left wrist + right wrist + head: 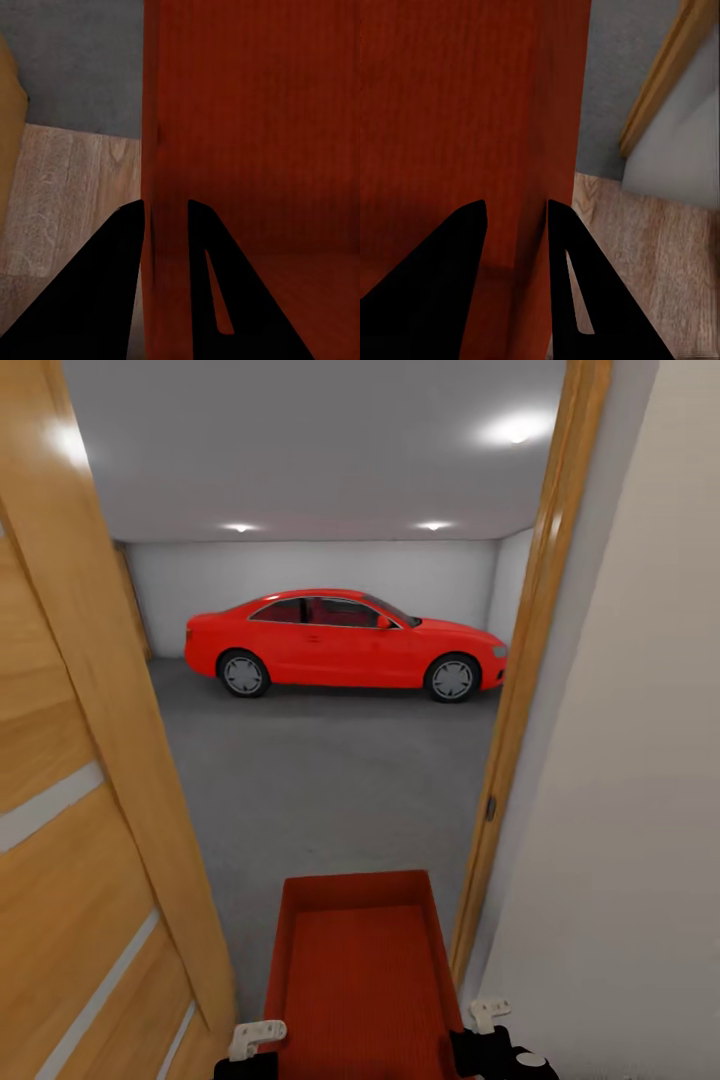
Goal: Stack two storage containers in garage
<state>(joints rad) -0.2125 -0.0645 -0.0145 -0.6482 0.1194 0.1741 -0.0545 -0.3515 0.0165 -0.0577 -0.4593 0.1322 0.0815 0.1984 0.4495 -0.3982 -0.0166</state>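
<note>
Head view: the robot is sitting right in the doorway with an orange-red storage container held out front, open top up, poking past the threshold toward the garage floor. The red car is parked well ahead by the back wall. The wooden door is crowding the left side and the door frame is just beside the bin's right wall.

Left wrist view: the left gripper is pinching the bin's thin side wall, one finger either side.

Right wrist view: the right gripper is clamping the opposite wall likewise.

Risk, I reckon: clipping the frame or door while rolling through could twist the bin out of those thin-wall pinches.
</note>
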